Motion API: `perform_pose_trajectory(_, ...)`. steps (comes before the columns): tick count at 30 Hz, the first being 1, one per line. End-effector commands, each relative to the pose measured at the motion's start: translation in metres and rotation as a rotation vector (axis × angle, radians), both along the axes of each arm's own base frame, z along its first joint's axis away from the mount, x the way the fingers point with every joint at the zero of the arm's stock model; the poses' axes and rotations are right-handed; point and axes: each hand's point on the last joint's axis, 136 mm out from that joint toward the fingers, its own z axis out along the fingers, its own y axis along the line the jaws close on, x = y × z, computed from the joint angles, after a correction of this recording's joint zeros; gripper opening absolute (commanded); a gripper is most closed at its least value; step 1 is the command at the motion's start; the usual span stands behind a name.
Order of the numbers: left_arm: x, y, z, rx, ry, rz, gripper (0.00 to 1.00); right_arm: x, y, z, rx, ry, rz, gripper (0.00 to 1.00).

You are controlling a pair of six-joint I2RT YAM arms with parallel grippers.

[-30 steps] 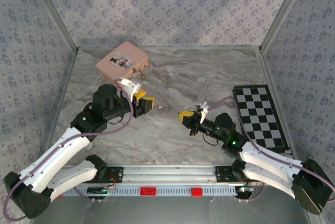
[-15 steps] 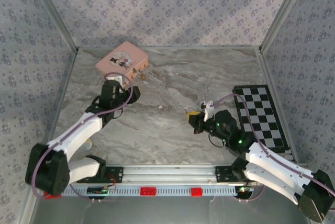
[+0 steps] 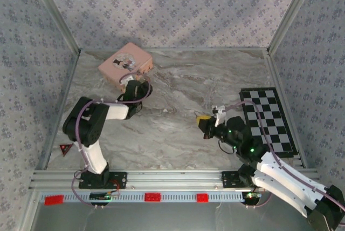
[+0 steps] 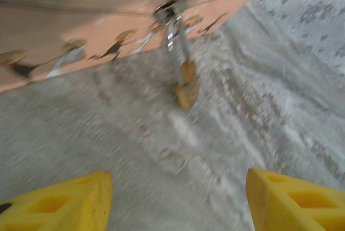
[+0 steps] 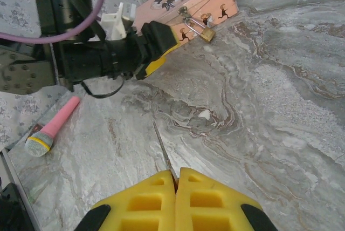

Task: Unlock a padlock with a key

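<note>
The small brass padlock [image 4: 186,82] hangs by its thin shackle from the clasp on the front of the pink box [image 4: 81,15], upper centre of the left wrist view. Its body appears to touch the marbled table [image 4: 135,134] just beside the box wall. The shackle looks closed, so the lock seems not yet opened. From overhead, the box [image 3: 125,61] sits in the upper left of the frame, near the back wall.

The left gripper [image 4: 180,201] hovers close in front of the lock, its yellow fingers spread with nothing between them. It is lined up to either side of the brass body, placed, it would seem, to take hold of the lock and steady it for the key.

Seen from the right wrist, the padlock [image 5: 206,35] lies upper right of centre, with the left gripper [image 5: 161,45] just to its left. At the bottom of that frame the right gripper [image 5: 175,179] has its fingers pressed together on the key [image 5: 161,147]. The thin blade sticks out toward the lock, well apart from it, which suggests the key waits until the lock is held. A pink toy microphone [image 5: 51,128] lies at left, out of play.
</note>
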Motion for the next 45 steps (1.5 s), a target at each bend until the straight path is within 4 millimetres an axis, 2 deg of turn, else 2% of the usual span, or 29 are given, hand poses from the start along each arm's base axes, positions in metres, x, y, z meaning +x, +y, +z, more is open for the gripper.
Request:
perform_pose_trajectory(1,0.032,-0.005,0.023,-0.107,-0.141,0.084,0.64,-0.003,-0.001,0.002,0.029,-0.003,0.018,0.00)
perform_pose_trajectory(5,0.048,-0.007,0.007,-0.087,-0.099,0.134,0.60,-0.004,-0.007,0.003,0.055,-0.003,0.013,0.00)
perform_pose_trajectory(13,0.070,-0.006,-0.012,-0.094,-0.022,0.212,0.51,-0.006,-0.016,0.004,0.089,0.002,0.015,0.00)
perform_pose_trajectory(16,0.076,-0.004,-0.021,-0.100,0.023,0.243,0.49,-0.005,-0.018,0.004,0.100,0.005,0.014,0.00)
perform_pose_trajectory(23,0.081,0.001,-0.036,-0.082,0.095,0.293,0.36,-0.005,-0.023,0.005,0.123,0.006,0.010,0.00)
perform_pose_trajectory(30,0.085,0.011,-0.045,-0.090,0.101,0.325,0.32,-0.003,-0.027,0.006,0.130,0.010,0.005,0.00)
perform_pose_trajectory(34,0.092,0.016,-0.044,-0.088,0.089,0.331,0.30,-0.002,-0.028,0.007,0.137,0.011,0.000,0.00)
perform_pose_trajectory(38,0.102,0.016,-0.044,-0.151,0.046,0.307,0.22,-0.002,-0.029,0.007,0.142,0.016,-0.004,0.00)
perform_pose_trajectory(43,0.103,0.015,-0.038,-0.116,0.050,0.284,0.11,-0.001,-0.029,0.007,0.145,0.019,-0.010,0.00)
perform_pose_trajectory(45,0.100,0.016,-0.037,-0.117,0.048,0.282,0.09,0.000,-0.030,0.007,0.143,0.019,-0.016,0.00)
